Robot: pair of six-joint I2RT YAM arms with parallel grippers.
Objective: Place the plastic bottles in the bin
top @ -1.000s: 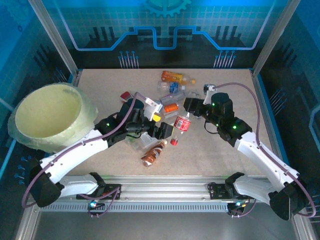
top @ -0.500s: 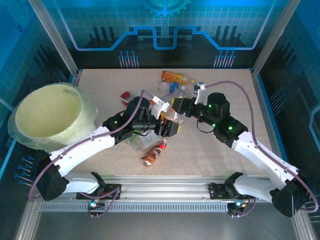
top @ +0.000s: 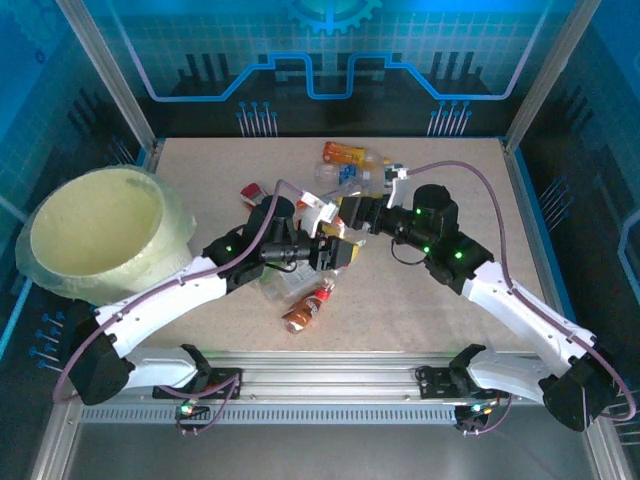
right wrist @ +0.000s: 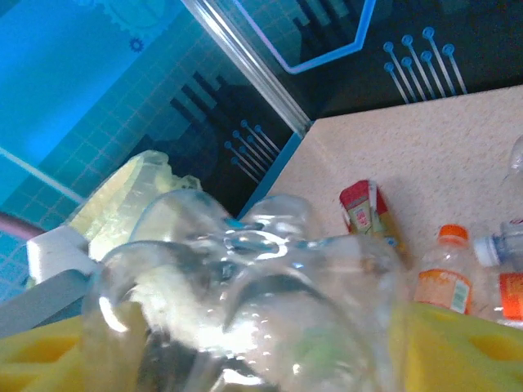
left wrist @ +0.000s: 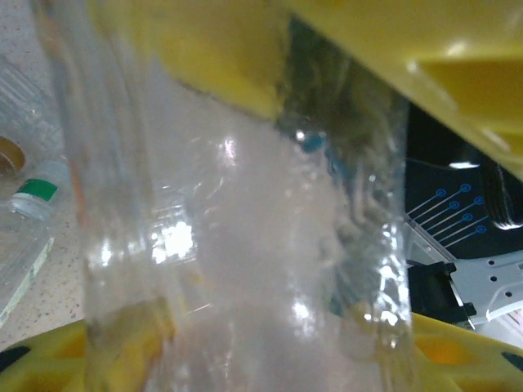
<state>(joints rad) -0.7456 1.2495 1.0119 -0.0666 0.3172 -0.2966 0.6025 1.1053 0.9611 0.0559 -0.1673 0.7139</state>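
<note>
From above, the left jaws and right jaws meet over the middle of the table point(top: 430, 310), near the scattered bottles point(top: 345, 155). The bin point(top: 90, 230) stands far to the left, awkward for the right arm, so we judge this a handover.

At the left wrist, yellow jaws are closed across a clear bottle point(left wrist: 245, 245), gripping its body crosswise, ready to carry it left.

At the right wrist, that bottle's end sits between widely parted jaws. We cannot tell whether they press it.
</note>
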